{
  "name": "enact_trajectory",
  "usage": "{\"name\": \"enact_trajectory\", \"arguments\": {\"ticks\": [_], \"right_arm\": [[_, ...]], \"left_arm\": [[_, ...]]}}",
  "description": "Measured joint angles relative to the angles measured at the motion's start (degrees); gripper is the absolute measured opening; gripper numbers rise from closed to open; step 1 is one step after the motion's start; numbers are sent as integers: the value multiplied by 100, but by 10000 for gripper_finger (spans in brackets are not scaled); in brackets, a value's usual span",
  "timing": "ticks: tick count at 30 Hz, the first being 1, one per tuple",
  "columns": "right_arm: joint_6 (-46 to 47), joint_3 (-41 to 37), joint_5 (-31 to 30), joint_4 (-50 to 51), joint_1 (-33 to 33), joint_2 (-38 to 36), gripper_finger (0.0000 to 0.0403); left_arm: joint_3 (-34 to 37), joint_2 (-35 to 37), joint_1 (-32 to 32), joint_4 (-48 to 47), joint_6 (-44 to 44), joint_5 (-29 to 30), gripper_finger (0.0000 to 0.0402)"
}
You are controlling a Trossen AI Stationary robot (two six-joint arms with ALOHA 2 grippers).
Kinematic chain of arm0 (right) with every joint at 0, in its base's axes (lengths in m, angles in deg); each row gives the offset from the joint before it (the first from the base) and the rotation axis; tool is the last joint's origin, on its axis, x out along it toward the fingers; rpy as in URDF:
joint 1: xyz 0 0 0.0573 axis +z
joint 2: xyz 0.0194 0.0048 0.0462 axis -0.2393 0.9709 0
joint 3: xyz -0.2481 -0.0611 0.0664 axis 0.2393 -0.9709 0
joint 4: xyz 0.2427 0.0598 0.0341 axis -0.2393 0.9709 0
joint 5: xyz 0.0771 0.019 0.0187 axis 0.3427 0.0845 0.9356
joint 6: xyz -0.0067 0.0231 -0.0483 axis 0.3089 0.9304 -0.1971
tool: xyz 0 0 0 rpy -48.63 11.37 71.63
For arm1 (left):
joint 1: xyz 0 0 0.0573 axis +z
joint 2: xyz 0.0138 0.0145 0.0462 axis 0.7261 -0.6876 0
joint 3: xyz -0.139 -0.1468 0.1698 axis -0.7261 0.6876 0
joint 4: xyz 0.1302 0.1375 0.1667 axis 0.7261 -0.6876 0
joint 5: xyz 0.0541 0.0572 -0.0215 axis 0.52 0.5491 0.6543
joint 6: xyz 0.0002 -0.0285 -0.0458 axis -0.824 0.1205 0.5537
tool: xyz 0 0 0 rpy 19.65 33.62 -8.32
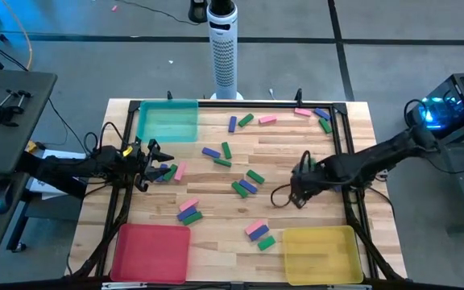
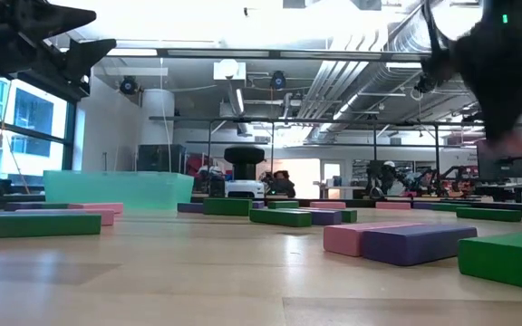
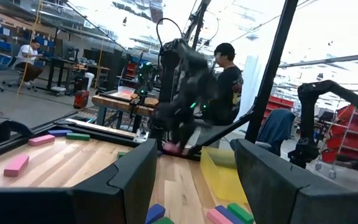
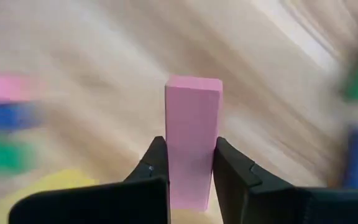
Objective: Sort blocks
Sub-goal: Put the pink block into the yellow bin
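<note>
Blue, green and pink blocks (image 1: 248, 184) lie flat and scattered over the wooden table (image 1: 280, 153). My right gripper (image 1: 296, 196) hangs over the right middle of the table, fingers pointing steeply down, shut on a pink block (image 4: 193, 124). The low view shows it high above the table top (image 2: 501, 81). My left gripper (image 1: 153, 157) waits open at the left edge, level, above a few blocks (image 1: 167, 171); nothing is between its fingers (image 3: 194, 180). My right gripper pinches the pink block between its two fingers, on the block's two long sides (image 4: 191, 168) near one end. The fingers come from above, slanting down. The rest of the block sticks out past the fingertips, lifted clear of the table.
A teal tray (image 1: 167, 121) stands at the far left, a red tray (image 1: 151, 251) at the near left, a yellow tray (image 1: 322, 251) at the near right. A white tower (image 1: 224, 48) stands behind the far edge. People show in the room beyond (image 3: 225, 81).
</note>
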Motion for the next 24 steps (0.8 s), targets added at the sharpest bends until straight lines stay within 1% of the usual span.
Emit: {"name": "enact_trajectory", "arguments": {"ticks": [3, 5, 8, 10, 12, 14, 17, 21, 24], "right_arm": [[-824, 429, 267, -528, 561, -2, 45], [-1051, 476, 565, -957, 940, -2, 45], [-867, 258, 1222, -1761, 1546, 6, 50], [-639, 33, 1644, -2241, 2000, 94, 53], [-513, -115, 1899, -2608, 2387, 202, 53], [-487, -140, 1915, -2650, 2698, 394, 53], [-384, -154, 1915, -2597, 2977, 773, 53], [-433, -154, 1969, -2929, 3117, 1336, 66], [-514, -154, 1969, -3030, 3124, 1722, 82]], "left_arm": [[0, 0, -2, 4, 0, 1, 204], [0, 0, -1, 22, 0, 1, 204], [0, 0, -1, 57, 136, 1, 204], [0, 1, 0, 191, 492, 3, 204], [0, 2, -2, 273, 904, 22, 204], [0, -2, 0, 372, 1283, 58, 204], [0, 2, 0, 745, 1748, 386, 204], [-7, 4, -1, 1293, 2698, 801, 204], [-2, 0, 0, 1496, 3306, 891, 204]]}}
